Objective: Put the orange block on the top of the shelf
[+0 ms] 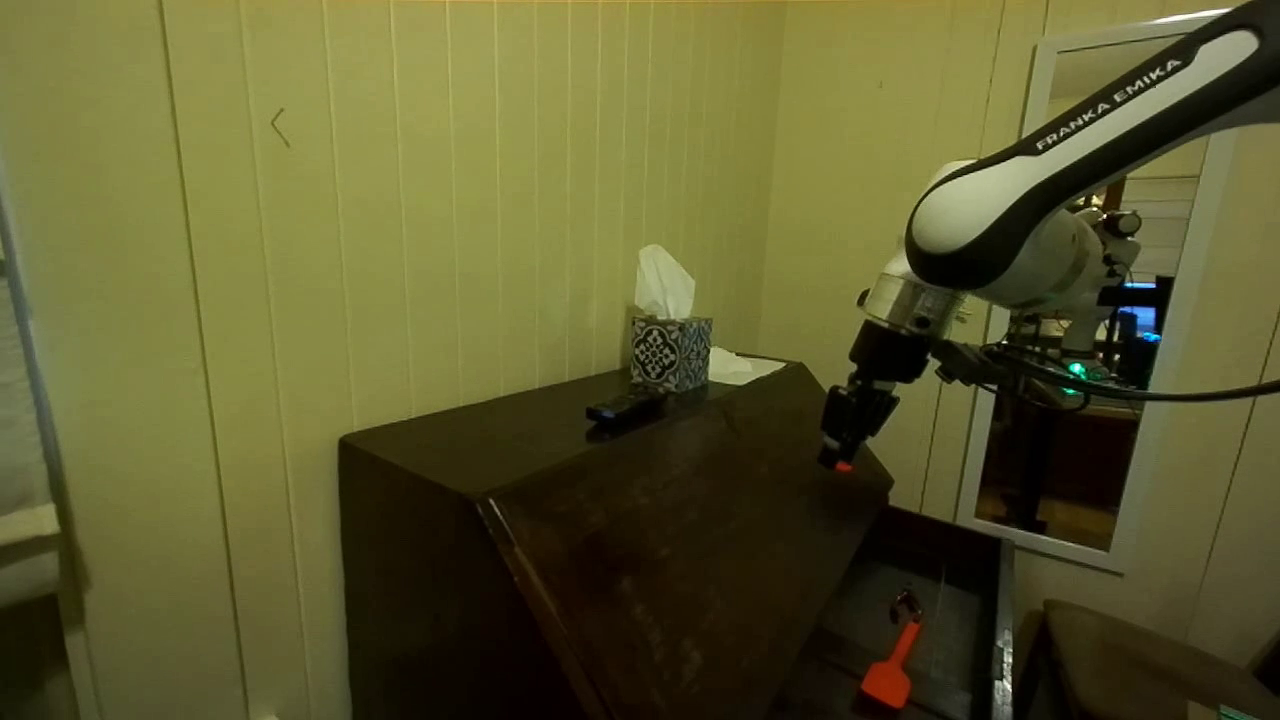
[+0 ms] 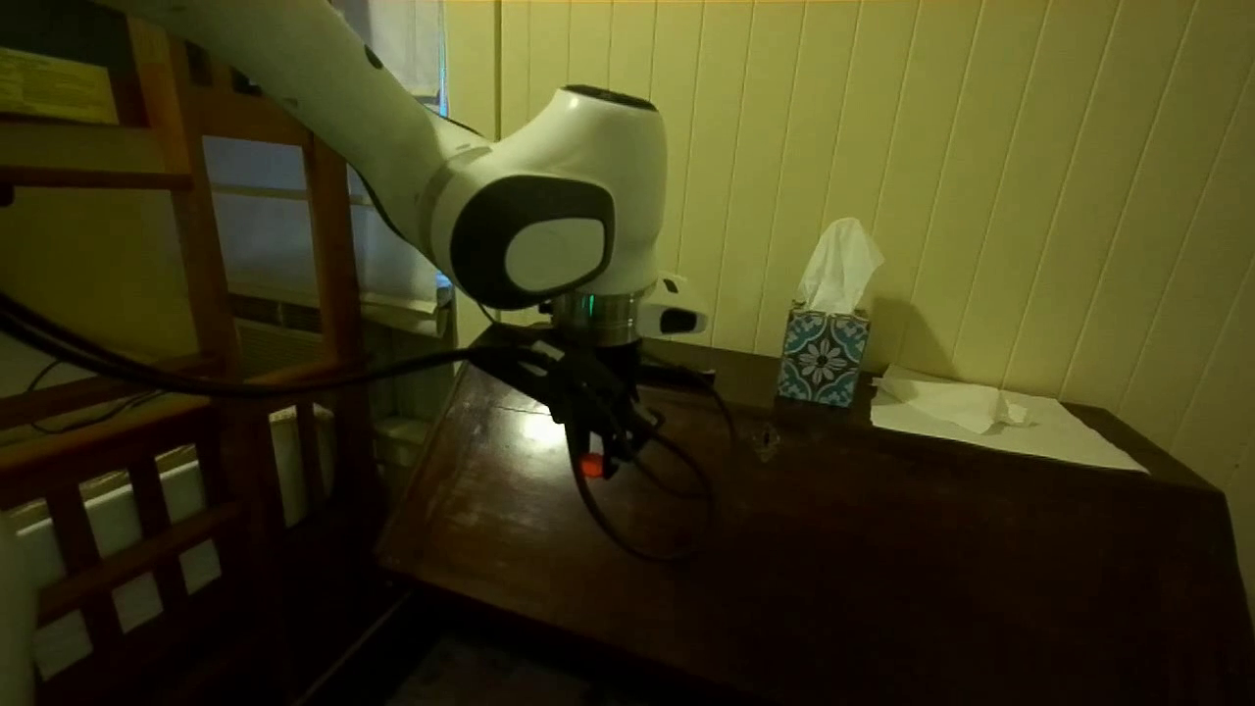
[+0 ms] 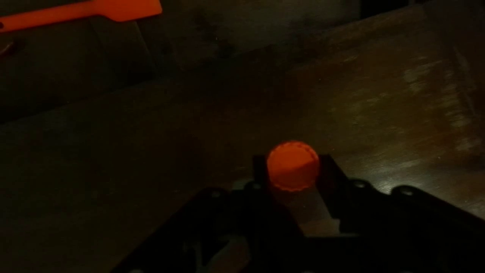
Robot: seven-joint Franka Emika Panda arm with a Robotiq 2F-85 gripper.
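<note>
The hand (image 3: pixel 292 167) grips the orange block (image 3: pixel 293 163) between its fingers (image 3: pixel 260 168), which touch it at nine and three o'clock in the wrist view. There the block turns a round face with a notched rim to the camera, as broad as it is high; whether a long axis runs away along the line of sight, I cannot tell. In an exterior view a small piece of it shows beneath the fingertips (image 1: pixel 829 456). Hand and block hang in front of the slanted panel (image 1: pixel 690 540) of the dark brown wooden shelf (image 1: pixel 410 560), off its flat top, the worktop (image 1: pixel 460 440). From the hand, in an exterior view, the patterned tissue box (image 1: pixel 672 354) stands upright on the worktop at ten o'clock; the black remote (image 1: pixel 626 408) lies near it, between nine and ten, and white paper (image 1: pixel 745 368) between ten and eleven. An orange spatula (image 1: pixel 890 675) lies in a drawer (image 1: pixel 1004 620) between five and six, its blade toward seven. A white-framed mirror (image 1: pixel 1062 475) shows farther off, at two.
</note>
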